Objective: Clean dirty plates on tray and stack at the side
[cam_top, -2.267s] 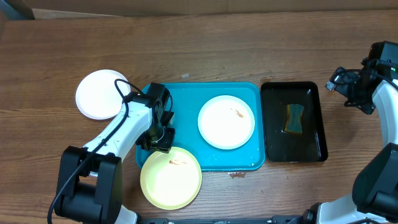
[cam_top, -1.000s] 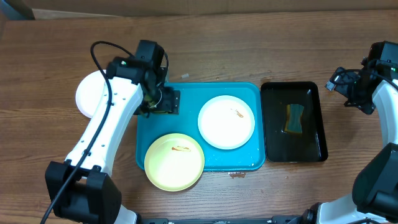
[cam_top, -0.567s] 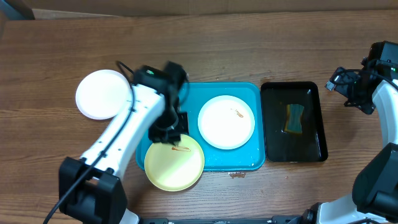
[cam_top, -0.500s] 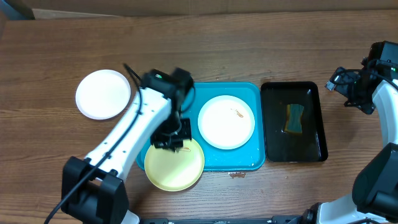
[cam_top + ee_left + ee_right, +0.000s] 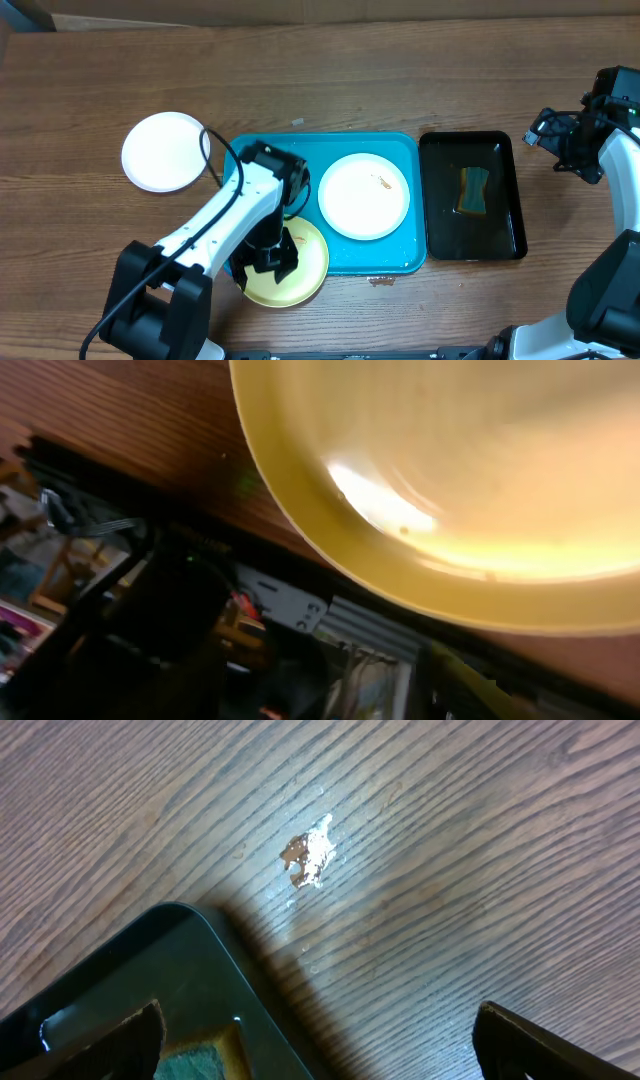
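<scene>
The turquoise tray (image 5: pixel 255 150) holds a white plate (image 5: pixel 364 195) with a small reddish smear. A pale yellow-green plate (image 5: pixel 308 262) rests on the tray's front-left corner and overhangs the rim. Another white plate (image 5: pixel 165 150) lies on the table to the left of the tray. My left gripper (image 5: pixel 270 258) is over the left part of the yellow-green plate. The left wrist view is filled by that plate's rim (image 5: pixel 450 460), and the jaws are too dark and blurred to read. My right gripper (image 5: pixel 553 140) (image 5: pixel 320 1040) stands open and empty beyond the black tray's far right corner.
A narrow black tray (image 5: pixel 505 190) (image 5: pixel 150 980) right of the turquoise tray holds a green-and-yellow sponge (image 5: pixel 473 190) (image 5: pixel 200 1060). A pale chip (image 5: pixel 308 855) marks the wood near it. The table's front edge runs just under the yellow-green plate.
My left arm has swung from the tray's back-left corner forward over the yellow-green plate. The right arm has not moved.
</scene>
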Robot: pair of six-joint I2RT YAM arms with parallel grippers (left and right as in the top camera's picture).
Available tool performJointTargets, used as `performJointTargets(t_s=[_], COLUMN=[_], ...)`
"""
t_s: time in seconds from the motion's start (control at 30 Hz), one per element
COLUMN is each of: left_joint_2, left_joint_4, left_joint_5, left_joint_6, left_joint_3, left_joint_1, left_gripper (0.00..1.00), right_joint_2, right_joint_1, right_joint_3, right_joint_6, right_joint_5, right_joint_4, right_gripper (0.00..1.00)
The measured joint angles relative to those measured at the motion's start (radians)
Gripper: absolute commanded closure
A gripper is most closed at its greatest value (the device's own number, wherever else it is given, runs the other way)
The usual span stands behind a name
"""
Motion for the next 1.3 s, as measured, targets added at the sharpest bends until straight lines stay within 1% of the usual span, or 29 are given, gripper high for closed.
performJointTargets(t_s=[0.07, 0.2, 0.43, 0.57, 0.7, 0.77, 0.87, 1.0, 1.13, 1.3], left_joint_2=[0.0, 0.0, -0.004, -0.028, -0.112, -0.169, -0.257, -0.319, -0.321, -0.321], left_joint_4=[0.047, 0.099, 0.135, 0.17, 0.204, 0.23, 0.274, 0.344, 0.435, 0.472], left_joint_5=[0.0, -0.005, -0.072, -0.099, -0.113, -0.116, -0.116, -0.102, -0.053, -0.027], left_joint_6=[-0.06, -0.138, -0.253, -0.301, -0.341, -0.359, -0.399, -0.451, -0.479, -0.495], left_joint_3=[-0.053, -0.104, -0.114, -0.114, -0.133, -0.157, -0.219, -0.322, -0.398, -0.422], left_joint_1=[0.003, 0.014, 0.02, 0.02, 0.02, 0.02, 0.018, 0.018, 0.018, 0.018], left_gripper=[0.38, 0.4, 0.44, 0.44, 0.43, 0.41, 0.38, 0.38, 0.4, 0.5], right_joint_2=[0.0, 0.0, 0.0, 0.0, 0.0, 0.0, 0.0, 0.0, 0.0, 0.0], right_joint_1=[0.0, 0.0, 0.0, 0.0, 0.0, 0.0, 0.0, 0.0, 0.0, 0.0], right_joint_3=[0.0, 0.0, 0.0, 0.0, 0.0, 0.0, 0.0, -0.001, -0.001, -0.001], right_joint_6=[0.001, 0.001, 0.001, 0.0, 0.0, 0.001, 0.001, 0.0, 0.001, 0.001], right_joint_5=[0.0, 0.0, 0.0, 0.0, 0.0, 0.0, 0.0, 0.0, 0.0, 0.0], right_joint_4=[0.0, 0.0, 0.0, 0.0, 0.0, 0.0, 0.0, 0.0, 0.0, 0.0], right_gripper=[0.0, 0.0, 0.0, 0.0, 0.0, 0.0, 0.0, 0.0, 0.0, 0.0])
